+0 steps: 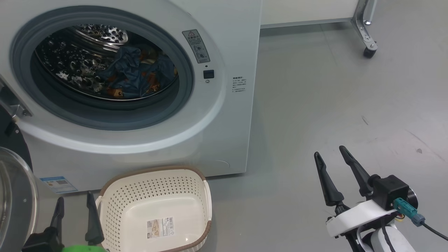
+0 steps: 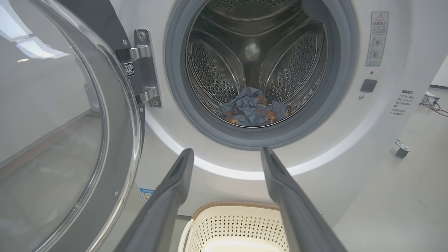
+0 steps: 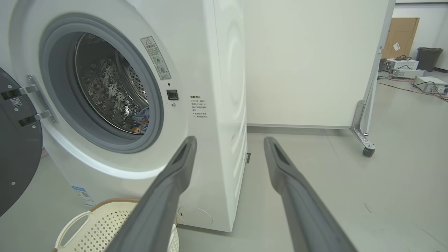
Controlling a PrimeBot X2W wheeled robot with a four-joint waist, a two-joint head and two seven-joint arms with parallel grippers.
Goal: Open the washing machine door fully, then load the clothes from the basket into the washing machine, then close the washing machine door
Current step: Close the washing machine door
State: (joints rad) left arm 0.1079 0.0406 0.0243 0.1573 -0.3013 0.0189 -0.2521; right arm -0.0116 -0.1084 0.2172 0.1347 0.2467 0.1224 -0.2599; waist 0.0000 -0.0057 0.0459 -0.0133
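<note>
Clothes (image 1: 133, 75) lie at the bottom of the washer (image 1: 224, 133) drum (image 1: 70, 56). The door (image 1: 14, 196) stands swung open at the left. The basket (image 1: 147, 190) sits on the floor (image 1: 315, 87) just before the washer, its bottom sticker (image 1: 160, 226) in plain view. Left gripper (image 1: 75, 197), spread wide, hangs just beside the basket; right gripper (image 1: 330, 151), also spread, hangs over the floor, well apart.

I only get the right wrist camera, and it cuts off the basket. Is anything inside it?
Observer: No, the basket is empty, with only a label sticker on its bottom.
Operator: Is the whole bundle in the washing machine?
Observer: Yes, the clothes lie crumpled low in the drum, behind the gasket.
Operator: What's the other arm doing?
Observer: The left gripper hangs open beside the basket, holding nothing.
</note>
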